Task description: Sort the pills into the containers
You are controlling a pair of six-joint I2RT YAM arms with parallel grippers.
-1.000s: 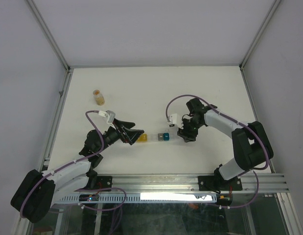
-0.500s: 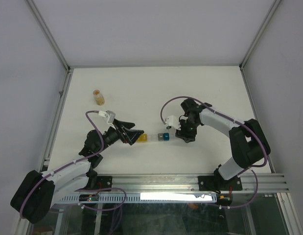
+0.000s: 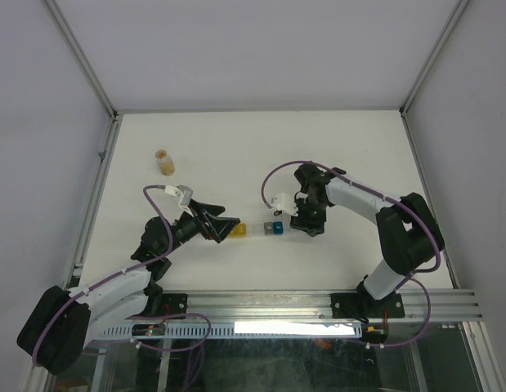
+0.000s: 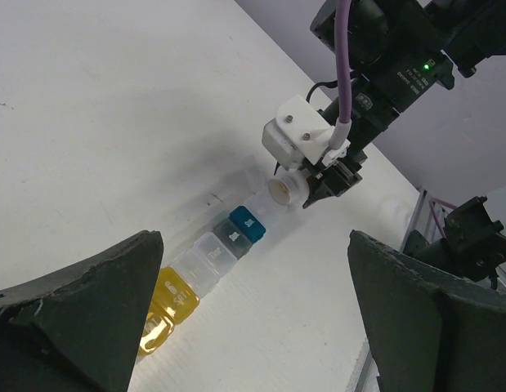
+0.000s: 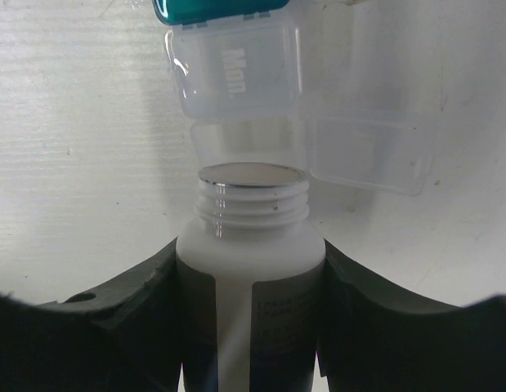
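White bench, right pincer at frame centre clenched on uncapped white bottle, mouth just beside the containers, left pincer released wide by their yellow end, amber vial upper left.

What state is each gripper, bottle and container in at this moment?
left gripper: wide open, empty, by the strip's yellow end.
right gripper: shut on the white bottle.
white bottle: uncapped, tipped, mouth toward the clear compartments.
containers: lying flat; teal lid looks closed, a clear compartment by the bottle looks open.
amber vial: upright, far left, apart from both arms.
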